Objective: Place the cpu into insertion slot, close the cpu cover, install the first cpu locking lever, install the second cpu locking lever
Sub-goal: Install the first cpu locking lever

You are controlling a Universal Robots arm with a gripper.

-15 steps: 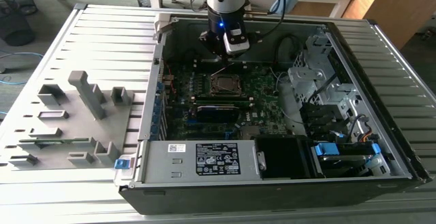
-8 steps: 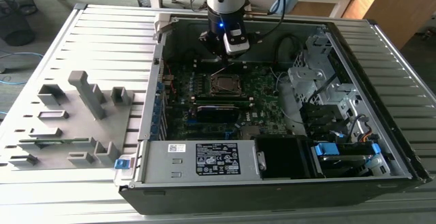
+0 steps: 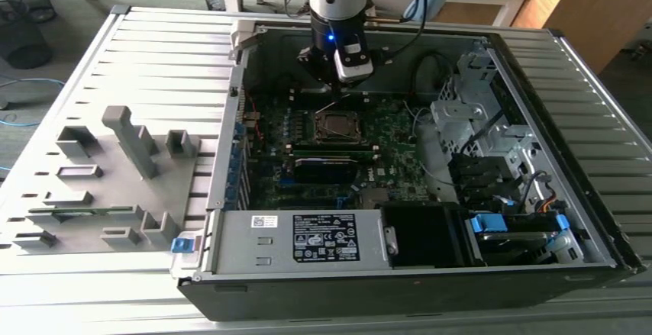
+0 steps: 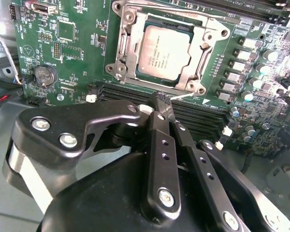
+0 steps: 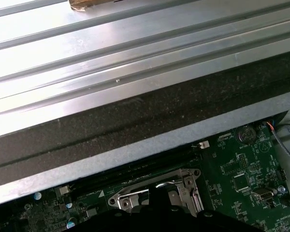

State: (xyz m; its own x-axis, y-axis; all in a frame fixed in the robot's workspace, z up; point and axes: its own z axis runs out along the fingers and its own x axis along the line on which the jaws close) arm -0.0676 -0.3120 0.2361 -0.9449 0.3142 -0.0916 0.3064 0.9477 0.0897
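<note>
The cpu lies flat in the insertion slot on the green motherboard, its silver-grey top showing. The cpu cover, a silvery frame, lies down around it. In the first wrist view the cover's edge shows below the case wall. My gripper hangs just off the socket's edge, its black fingers pressed together at the tips. A thin bright locking lever rod runs right beside the fingertips; whether they touch it I cannot tell. In the exterior view the gripper is over the socket's far side.
The open computer case surrounds the board. A power supply sits at the near side, drive bays and cables on the exterior view's right. A black memory module lies just near of the socket. A grey fixture stands outside, on the left.
</note>
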